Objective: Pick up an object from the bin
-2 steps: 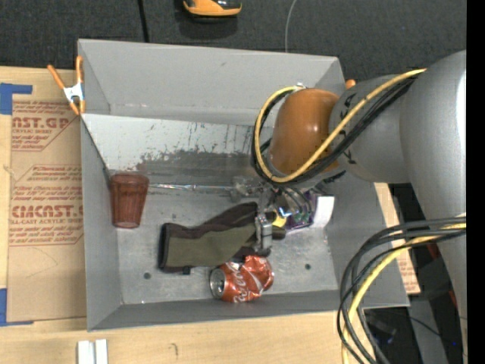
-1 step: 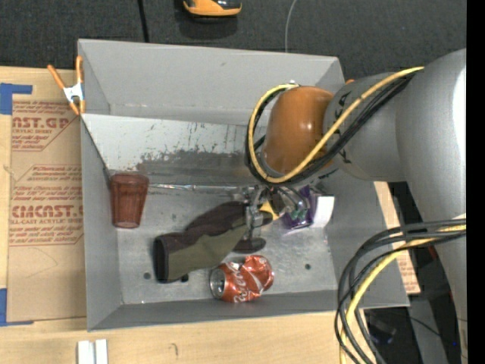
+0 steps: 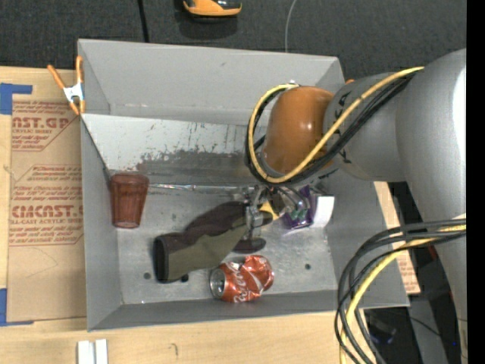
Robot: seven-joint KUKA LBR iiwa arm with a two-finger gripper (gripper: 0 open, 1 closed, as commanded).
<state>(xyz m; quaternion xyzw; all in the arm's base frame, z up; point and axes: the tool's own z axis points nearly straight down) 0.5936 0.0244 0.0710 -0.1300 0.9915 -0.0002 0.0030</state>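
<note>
Grey metal bin (image 3: 204,74), seen from above. A dark brown-and-olive glove (image 3: 197,245) lies stretched across the middle of the floor, its right end under the gripper (image 3: 254,222); whether the gripper is clenched or released cannot be told. The glove is judged soft, light and limp: best pinched at a bunched fold, expecting drape. Reddish plastic cup (image 3: 127,199), left; crushed red drink can (image 3: 241,277), front, just beside the glove; purple-and-white packet (image 3: 311,211), right

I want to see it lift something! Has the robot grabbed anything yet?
Done: the hand is down inside the grey metal bin. Now: it sits at the right end of the long dark olive-brown cloth glove, which lies flat on the bin floor. Left: lifting something out.
</note>
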